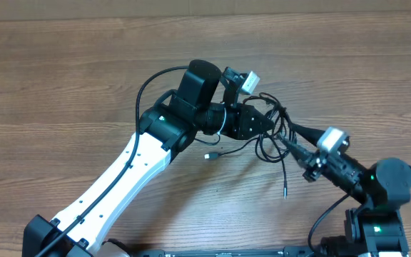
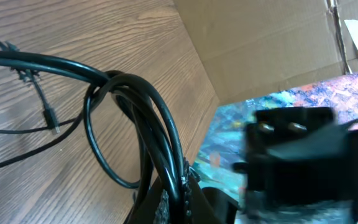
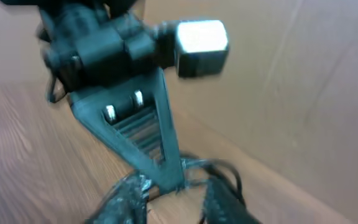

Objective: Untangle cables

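Observation:
The thin black cables [image 1: 275,114] form a tangle of loops above the table's middle right. One small plug [image 1: 209,155] trails left and another [image 1: 285,191] hangs nearer the front. My left gripper [image 1: 268,123] reaches in from the left and is shut on the bundle. In the left wrist view the cables [image 2: 160,118] run down between its fingers [image 2: 166,205]. My right gripper [image 1: 290,138] comes from the lower right, almost tip to tip with the left. In the blurred right wrist view its jaws [image 3: 176,198] stand apart on either side of the left gripper's tip [image 3: 166,177].
A wooden table [image 1: 63,86] lies below the cables. A cardboard wall [image 2: 266,43] stands behind it, with a colourful sheet [image 2: 328,99] at its foot. The left arm's white link [image 1: 120,178] crosses the front left, and the right arm's base [image 1: 380,228] sits at the front right.

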Robot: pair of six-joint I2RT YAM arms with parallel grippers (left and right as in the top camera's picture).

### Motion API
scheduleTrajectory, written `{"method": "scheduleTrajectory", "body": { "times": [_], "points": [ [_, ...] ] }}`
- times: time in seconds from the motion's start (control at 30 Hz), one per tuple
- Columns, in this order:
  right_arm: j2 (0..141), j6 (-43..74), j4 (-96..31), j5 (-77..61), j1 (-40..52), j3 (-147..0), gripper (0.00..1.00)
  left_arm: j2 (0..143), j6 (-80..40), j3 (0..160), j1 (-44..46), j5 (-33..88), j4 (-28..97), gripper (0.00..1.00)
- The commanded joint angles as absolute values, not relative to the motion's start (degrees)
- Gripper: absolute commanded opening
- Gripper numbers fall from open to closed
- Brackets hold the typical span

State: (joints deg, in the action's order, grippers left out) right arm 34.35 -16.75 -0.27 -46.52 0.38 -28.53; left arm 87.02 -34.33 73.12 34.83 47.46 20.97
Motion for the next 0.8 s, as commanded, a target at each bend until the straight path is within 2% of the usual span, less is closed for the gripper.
{"method": "scheduleTrajectory", "body": {
  "times": [0.0,0.1,0.4,0.6,0.77],
  "points": [
    [34.24,-18.46,-4.84,-42.44,0.25,-29.34,0.44,86.87,-34.92,73.34,34.63,49.47,19.68,0.04],
    [34.24,-18.46,-9.61,-40.03,0.25,-29.34,0.5,86.87,-36.16,73.34,34.13,49.32,19.18,0.04],
    [35.03,-18.46,-15.4,-39.68,0.25,-29.32,0.55,86.87,-39.57,73.34,33.85,49.17,16.05,0.04],
    [37.01,-18.44,-16.27,-40.16,0.25,-29.32,0.54,86.87,-40.38,73.34,36.34,48.38,12.97,0.04],
    [38.48,-18.46,-16.64,-40.12,0.25,-29.32,0.48,86.87,-41.21,73.34,37.95,47.86,12.97,0.04]
  ]
}}
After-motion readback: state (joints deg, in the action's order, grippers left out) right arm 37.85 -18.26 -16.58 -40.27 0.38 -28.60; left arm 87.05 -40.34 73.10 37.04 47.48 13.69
